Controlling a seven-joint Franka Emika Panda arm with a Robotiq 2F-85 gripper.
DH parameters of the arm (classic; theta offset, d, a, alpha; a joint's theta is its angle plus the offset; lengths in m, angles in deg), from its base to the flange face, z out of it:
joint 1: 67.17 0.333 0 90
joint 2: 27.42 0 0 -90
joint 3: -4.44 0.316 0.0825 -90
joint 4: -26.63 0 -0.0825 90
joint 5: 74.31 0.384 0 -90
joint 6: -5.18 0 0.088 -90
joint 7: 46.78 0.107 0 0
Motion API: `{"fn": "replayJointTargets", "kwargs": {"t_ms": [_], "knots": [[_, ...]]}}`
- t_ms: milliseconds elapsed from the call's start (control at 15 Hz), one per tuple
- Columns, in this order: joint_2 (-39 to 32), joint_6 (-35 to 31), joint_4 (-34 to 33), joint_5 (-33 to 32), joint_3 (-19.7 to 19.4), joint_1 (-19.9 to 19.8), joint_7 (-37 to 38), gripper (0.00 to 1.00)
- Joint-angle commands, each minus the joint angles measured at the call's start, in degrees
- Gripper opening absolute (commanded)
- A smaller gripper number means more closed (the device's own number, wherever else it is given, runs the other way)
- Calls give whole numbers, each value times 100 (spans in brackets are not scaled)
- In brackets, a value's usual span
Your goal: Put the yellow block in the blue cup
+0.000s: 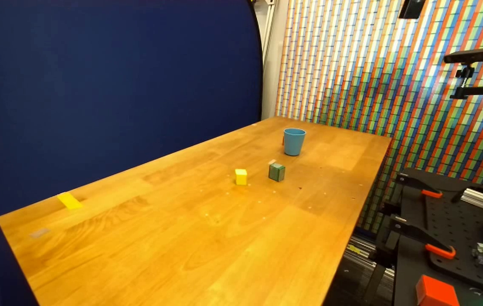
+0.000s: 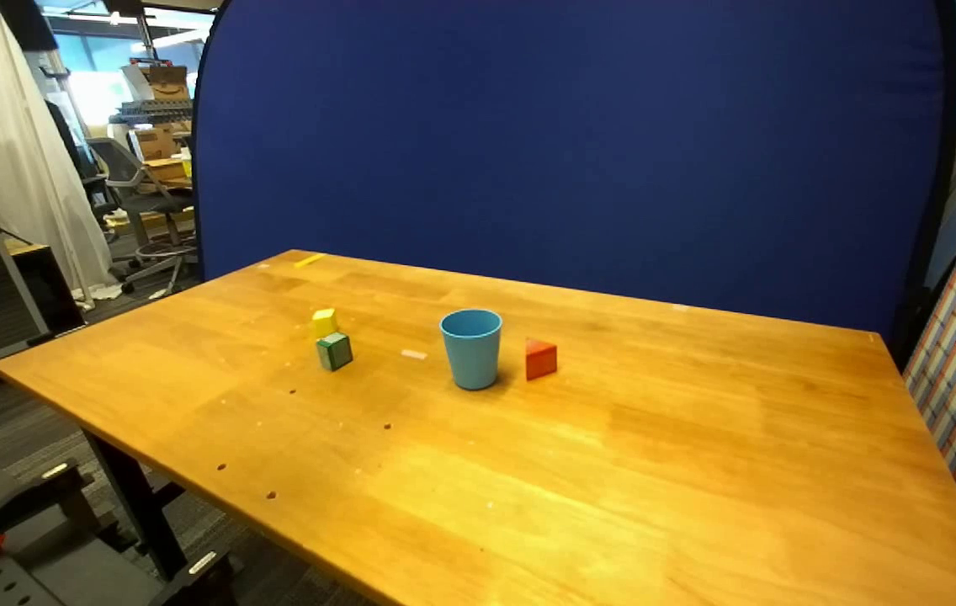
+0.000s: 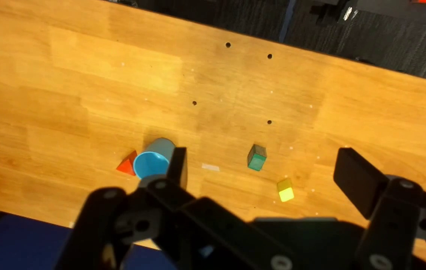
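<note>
The yellow block stands on the wooden table in both exterior views, close to the green cube. In the wrist view the yellow block lies below and right of the green cube. The blue cup stands upright in both exterior views. In the wrist view the cup is partly hidden behind the left finger. My gripper is open with nothing between its fingers. It is high above the table, and the yellow block shows between the fingers in the wrist view.
A dark green cube sits between the yellow block and the cup's side. A red triangular block stands right beside the cup. Flat yellow tape is at the table's edge. A blue screen stands behind the table.
</note>
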Motion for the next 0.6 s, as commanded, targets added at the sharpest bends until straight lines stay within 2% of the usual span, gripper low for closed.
{"fn": "replayJointTargets", "kwargs": {"t_ms": [0, 333, 533], "knots": [[-1189, -1133, 250, 363, 39, 353, 31, 100], [-3112, -2440, 77, 744, 52, 836, -450, 100], [-4242, -2848, -344, 598, 172, 876, -648, 100]]}}
